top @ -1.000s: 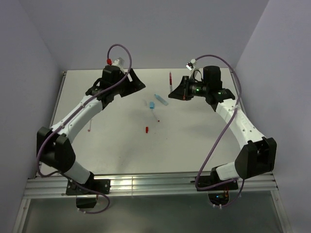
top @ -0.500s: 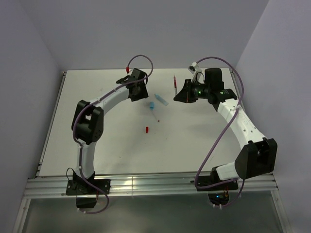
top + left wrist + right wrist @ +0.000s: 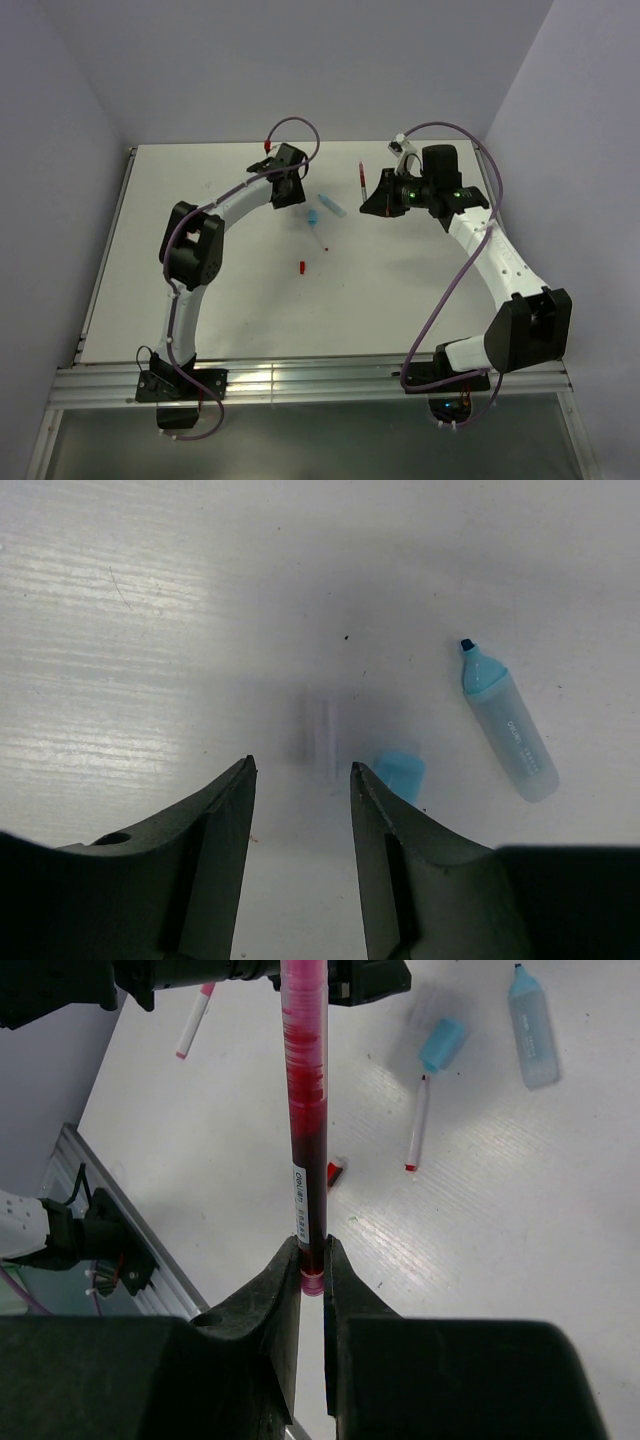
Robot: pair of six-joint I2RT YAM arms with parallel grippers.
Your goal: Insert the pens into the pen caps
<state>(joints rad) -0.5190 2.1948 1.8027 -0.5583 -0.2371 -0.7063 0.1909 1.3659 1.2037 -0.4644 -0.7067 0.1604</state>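
My right gripper (image 3: 312,1250) is shut on the lower end of a dark red pen (image 3: 303,1110), which it holds up above the table (image 3: 230,300); the same pen (image 3: 362,178) juts from that gripper (image 3: 368,200) in the top view. On the table lie a light blue pen (image 3: 507,730), a light blue pen cap (image 3: 400,775), a white pen with red ends (image 3: 417,1123) and a red pen cap (image 3: 335,1172). My left gripper (image 3: 300,770) stands open just left of the blue cap, nothing between its jaws. A faint blurred pale shape (image 3: 322,730) lies ahead of its tips.
Another white pen with a red end (image 3: 193,1022) lies farther left on the table, near the left arm (image 3: 190,250). A metal rail (image 3: 300,378) runs along the table's near edge. Grey walls close in on both sides.
The left arm has come down toward the table, folding its elbow, and its jaws have narrowed. The right gripper with the red pen has shifted slightly to the right.
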